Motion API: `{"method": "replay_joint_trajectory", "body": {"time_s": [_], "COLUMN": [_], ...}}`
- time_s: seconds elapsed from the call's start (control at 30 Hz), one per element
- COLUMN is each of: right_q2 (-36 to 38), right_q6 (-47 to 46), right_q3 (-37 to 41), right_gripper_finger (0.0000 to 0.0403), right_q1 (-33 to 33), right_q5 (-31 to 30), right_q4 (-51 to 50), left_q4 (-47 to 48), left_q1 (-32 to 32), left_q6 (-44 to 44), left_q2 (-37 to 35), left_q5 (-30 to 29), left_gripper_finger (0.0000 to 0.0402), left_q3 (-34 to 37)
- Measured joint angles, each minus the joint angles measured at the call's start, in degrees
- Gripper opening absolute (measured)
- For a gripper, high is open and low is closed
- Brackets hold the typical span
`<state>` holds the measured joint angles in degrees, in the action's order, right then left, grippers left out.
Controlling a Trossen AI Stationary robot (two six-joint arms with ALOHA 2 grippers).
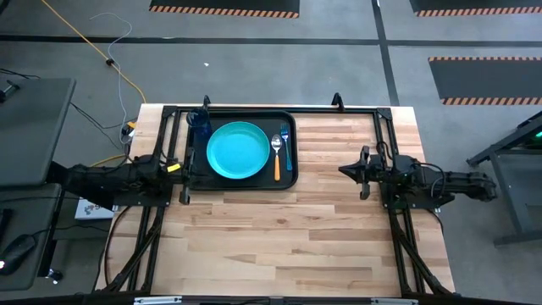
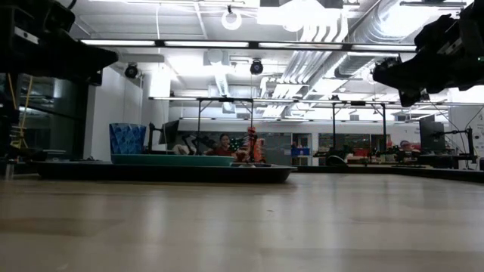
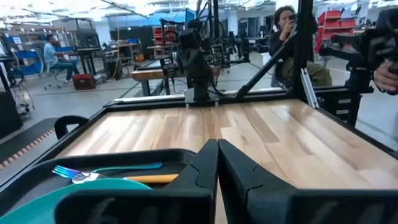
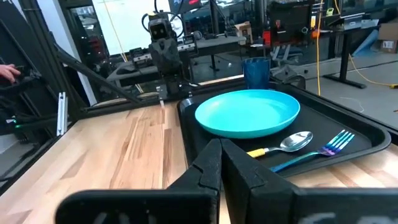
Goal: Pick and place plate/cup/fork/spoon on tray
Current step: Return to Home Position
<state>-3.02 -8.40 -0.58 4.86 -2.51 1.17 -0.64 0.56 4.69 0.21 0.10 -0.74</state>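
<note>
A large black rectangular tray with rounded corners and a raised rim [image 1: 246, 184] is seen on the far-left part of a light wooden plank table [image 1: 296, 237]. All four pieces of tableware are held in it. A round flat turquoise plate [image 1: 238, 151] is laid in the middle of the tray, towards its left. A small translucent dark-blue tumbler cup [image 1: 200, 119] is stood upright in the tray's far-left corner, just beside the plate. A spoon with a shiny silver bowl and an orange-tan handle [image 1: 276, 157] is laid just to the right of the plate, its bowl pointed to the far side. A slim shiny blue metal fork [image 1: 285, 146] is placed alongside it, between the spoon and the tray's right rim, with its tines also turned to the far side.

The left jaws are held above the table at the tray's left rim, near its front corner, and are pressed together with nothing between them. The right jaws are raised over bare wood to the right of the tray, well apart from it, and are likewise pressed together and empty. Both are pointed towards the tray.

A seated person [image 3: 292, 37] is visible in the room beyond the table.
</note>
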Motion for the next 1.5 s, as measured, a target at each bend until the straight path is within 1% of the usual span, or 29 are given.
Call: {"method": "replay_joint_trajectory", "body": {"time_s": [0.27, 0.63, 1.5], "right_q2": [-1.12, -1.5, -1.5], "right_q6": [1.34, -3.59, -3.15], "right_q3": [0.0, 0.0, 0.0], "right_gripper_finger": [0.0, 0.0, 0.0], "right_q1": [0.0, 0.0, 0.0], "right_q5": [-0.21, -0.23, -0.25], "right_q4": [0.0, -0.02, -0.04], "left_q4": [-0.1, -0.04, -0.03], "left_q1": [-0.01, -0.02, -0.04], "left_q6": [0.0, 0.01, 0.02], "left_q2": [-0.02, 0.48, 0.5], "left_q5": [-0.41, -0.39, -0.37], "left_gripper_finger": [0.0003, 0.0003, 0.0003], "left_q3": [0.05, 0.05, 0.05]}}
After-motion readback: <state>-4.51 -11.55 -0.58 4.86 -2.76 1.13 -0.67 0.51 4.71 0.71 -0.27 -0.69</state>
